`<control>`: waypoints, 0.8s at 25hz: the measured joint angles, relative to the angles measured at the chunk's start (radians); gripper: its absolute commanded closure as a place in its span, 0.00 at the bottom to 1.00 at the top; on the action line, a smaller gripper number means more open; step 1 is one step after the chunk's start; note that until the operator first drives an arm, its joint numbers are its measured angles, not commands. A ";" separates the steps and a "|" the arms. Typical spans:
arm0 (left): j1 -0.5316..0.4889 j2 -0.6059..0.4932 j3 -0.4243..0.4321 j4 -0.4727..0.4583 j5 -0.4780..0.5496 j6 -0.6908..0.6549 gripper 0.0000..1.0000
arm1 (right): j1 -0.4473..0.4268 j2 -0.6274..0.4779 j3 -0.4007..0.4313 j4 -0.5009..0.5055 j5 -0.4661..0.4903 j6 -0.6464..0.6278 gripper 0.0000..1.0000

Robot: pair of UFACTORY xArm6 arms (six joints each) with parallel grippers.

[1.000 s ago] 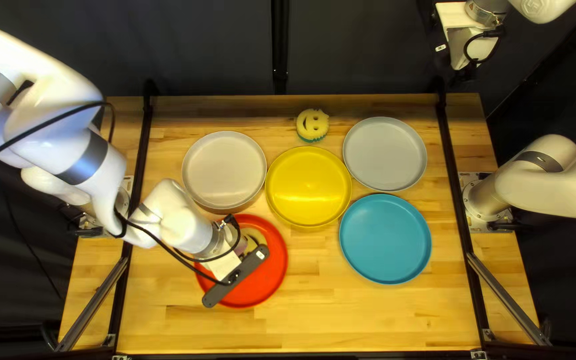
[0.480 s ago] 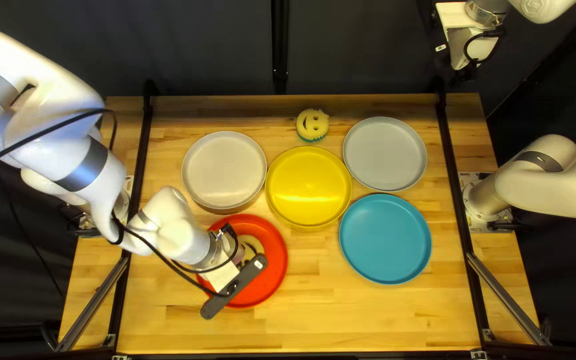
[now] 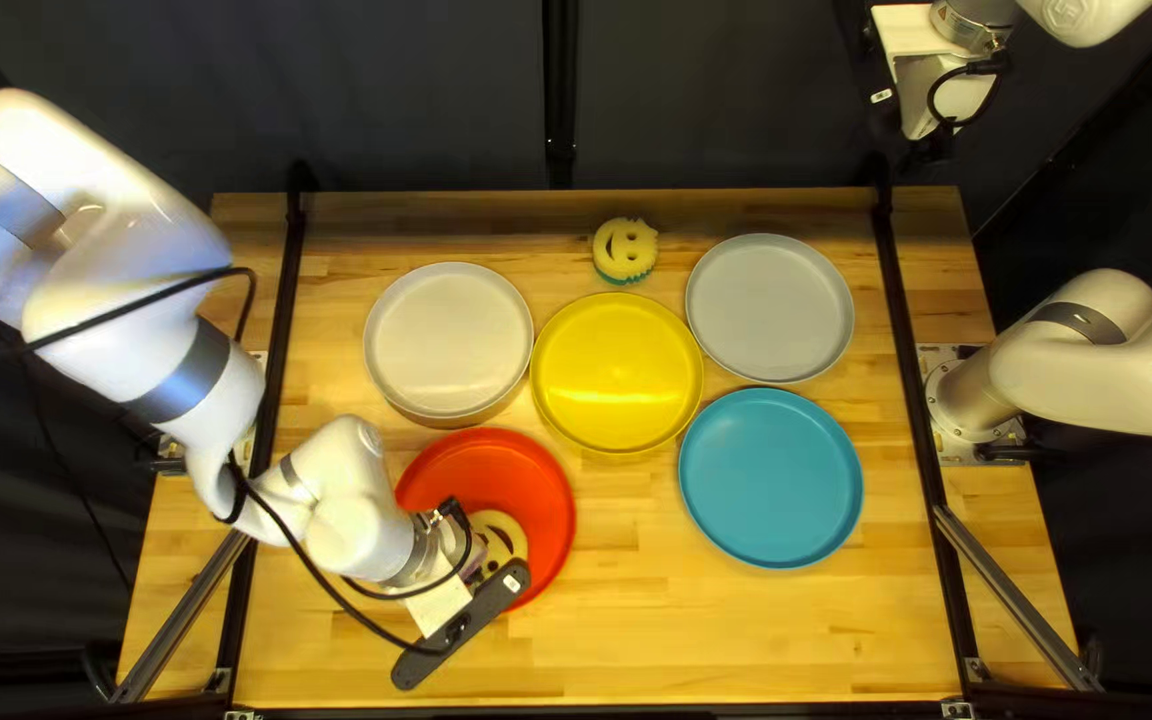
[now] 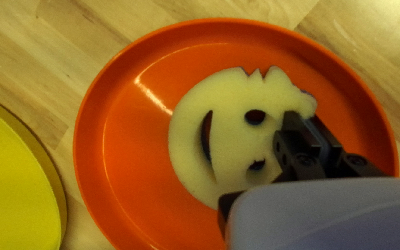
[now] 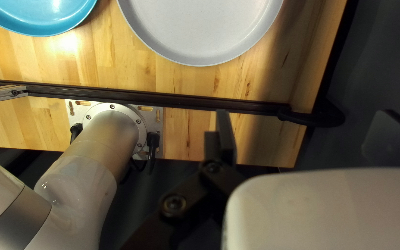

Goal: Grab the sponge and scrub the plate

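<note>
Black-fingered at the left gripper and clenched there on the yellow smiley sponge, pinched from two sides at its notched edge, near the eye holes. To find the sponge's body, look outward from those fingers: face up over the floor of the red plate, with the mouth slot away from the grip. Nearly round, so hardly a long axis to follow; better to steer by the line from fingers to mouth, roughly towards the yellow plate. Hard to tell how firmly pressed down.

Most likely mid-scrub, to judge by hold and place. Next, probably, slide along that line or sweep round inside the rim, pressing lightly; beware of folding the foam against the raised wall, being gripped at one edge only.

Clearly a job for the left arm, not for the right gripper, spread wide around nothing. Beyond the red plate, an off-white plate, bare; beside it the yellow plate, also bare; at the right of the top left view, a grey plate and a blue plate, both bare. Just past the yellow plate on the table, a second smiley sponge.
</note>
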 measured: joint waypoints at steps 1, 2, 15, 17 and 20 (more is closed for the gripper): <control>0.013 -0.013 0.017 -0.012 -0.002 0.019 1.00 | 0.000 0.000 0.000 0.000 0.000 0.000 0.00; 0.029 -0.027 0.035 -0.023 -0.006 0.039 1.00 | 0.000 0.000 0.000 0.000 0.000 0.000 0.00; 0.090 0.024 -0.026 -0.046 -0.031 0.110 1.00 | 0.000 0.000 0.000 0.000 0.000 0.000 0.00; 0.070 0.064 -0.082 -0.026 -0.017 0.089 1.00 | 0.000 0.000 0.000 0.000 0.000 0.000 0.00; 0.040 0.118 -0.156 -0.001 0.002 0.064 1.00 | 0.000 0.000 0.000 0.000 0.000 0.000 0.00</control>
